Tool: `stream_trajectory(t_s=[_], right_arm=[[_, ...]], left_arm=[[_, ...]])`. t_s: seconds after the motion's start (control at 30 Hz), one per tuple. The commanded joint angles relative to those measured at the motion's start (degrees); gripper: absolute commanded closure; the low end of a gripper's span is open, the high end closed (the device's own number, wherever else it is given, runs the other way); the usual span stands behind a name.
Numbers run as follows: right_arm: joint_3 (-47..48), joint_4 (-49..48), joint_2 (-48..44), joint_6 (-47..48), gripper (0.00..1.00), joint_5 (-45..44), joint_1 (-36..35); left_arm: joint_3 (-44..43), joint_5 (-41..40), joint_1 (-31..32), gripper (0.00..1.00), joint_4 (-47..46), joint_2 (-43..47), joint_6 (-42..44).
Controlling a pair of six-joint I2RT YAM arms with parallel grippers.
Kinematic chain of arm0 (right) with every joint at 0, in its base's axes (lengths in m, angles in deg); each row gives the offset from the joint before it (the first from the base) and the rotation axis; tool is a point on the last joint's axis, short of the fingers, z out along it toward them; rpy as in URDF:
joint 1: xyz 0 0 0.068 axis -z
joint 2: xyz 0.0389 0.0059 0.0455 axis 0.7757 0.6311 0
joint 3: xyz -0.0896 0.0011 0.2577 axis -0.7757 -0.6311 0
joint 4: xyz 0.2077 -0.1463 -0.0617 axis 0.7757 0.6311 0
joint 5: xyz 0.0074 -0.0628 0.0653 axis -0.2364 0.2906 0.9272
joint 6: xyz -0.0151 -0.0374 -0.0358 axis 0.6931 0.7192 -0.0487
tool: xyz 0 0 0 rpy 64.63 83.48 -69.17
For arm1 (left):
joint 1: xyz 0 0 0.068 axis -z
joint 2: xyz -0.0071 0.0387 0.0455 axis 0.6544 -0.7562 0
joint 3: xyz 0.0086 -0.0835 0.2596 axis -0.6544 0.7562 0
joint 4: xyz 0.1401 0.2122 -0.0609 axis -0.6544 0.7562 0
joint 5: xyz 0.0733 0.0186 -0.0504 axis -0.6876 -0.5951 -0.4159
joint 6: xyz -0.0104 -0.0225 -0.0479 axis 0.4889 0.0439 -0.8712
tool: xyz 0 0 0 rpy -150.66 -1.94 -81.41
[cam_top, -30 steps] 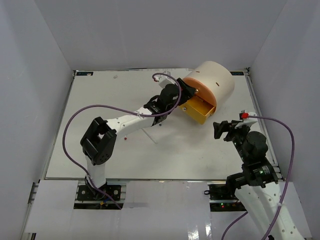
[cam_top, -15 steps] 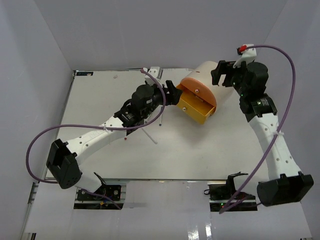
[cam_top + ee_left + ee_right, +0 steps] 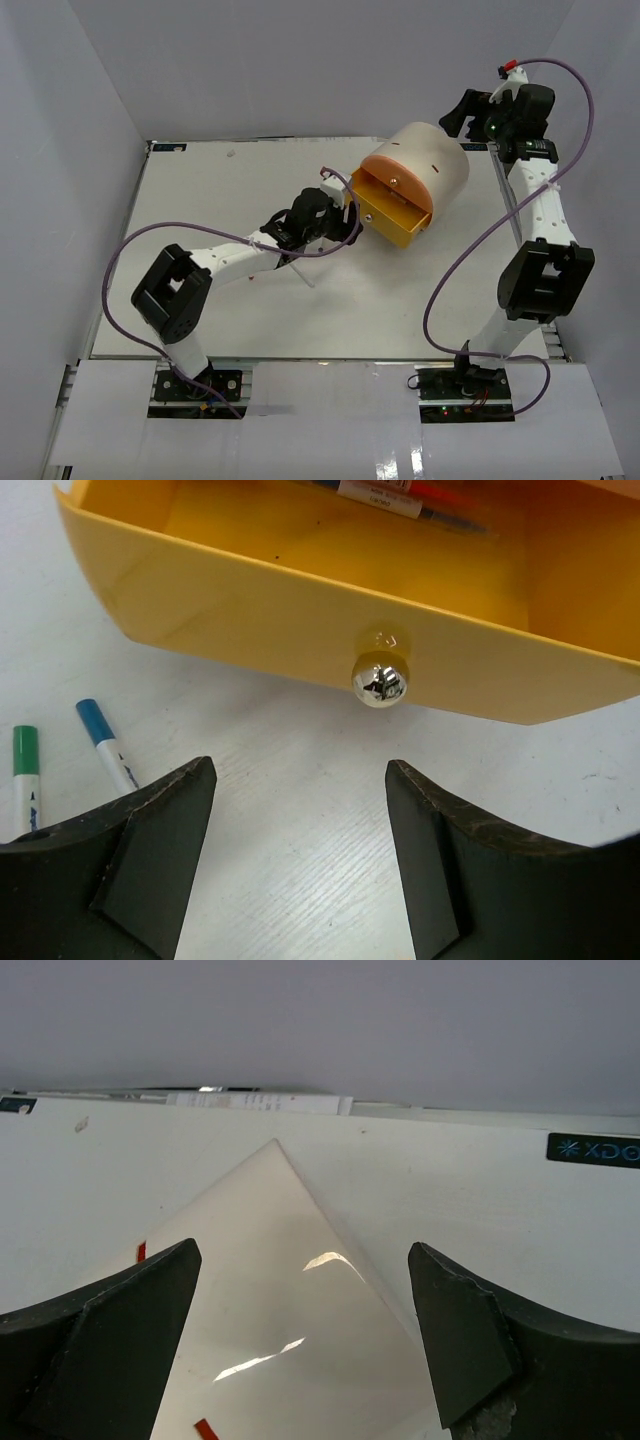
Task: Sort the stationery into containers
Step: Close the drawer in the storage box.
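Cream cylindrical plastic organiser (image 3: 440, 160) lies on its side, toward the back of the white table (image 3: 200, 300), a little right of centre: light, smooth, may roll if you shove it. Right gripper (image 3: 300, 1350) hangs near it, jaws wide, empty. Its yellow plastic drawer (image 3: 300, 610) stands pulled out, pens (image 3: 400, 498) inside. Left gripper (image 3: 300, 850), jaws wide, empty, faces the drawer front. Blue-capped marker (image 3: 103, 742) and green-capped marker (image 3: 25, 770) lie just beside it: thin, light, pinch mid-barrel. Round silver knob (image 3: 380, 680): small, slick, your pull point.

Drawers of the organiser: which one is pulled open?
The yellow drawer: it juts out with its inside showing, while the orange-pink drawer above it sits flush.
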Motion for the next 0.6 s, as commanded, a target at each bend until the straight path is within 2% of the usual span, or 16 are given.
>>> stream_trajectory(t_s=[0.0,0.17,0.33,0.57], right_arm=[[0.6,-3.3,3.0,-0.8,0.09,7.9,-0.1],[0.0,-5.1,6.2,-0.6,0.1,12.5,0.0],[-1.9,-5.7,6.2,-0.2,0.1,13.2,0.0],[-3.8,-6.6,5.5,-0.5,0.09,13.3,0.0]], left_arm=[[-4.0,2.1,-0.1,0.21,-3.4,-2.0,2.7],[-7.4,2.2,-0.1,0.22,-5.2,-6.1,2.8],[-11.0,2.1,-0.1,0.23,-6.7,-10.8,3.1],[-20.4,2.2,-0.1,0.23,-7.4,-18.0,3.3]])
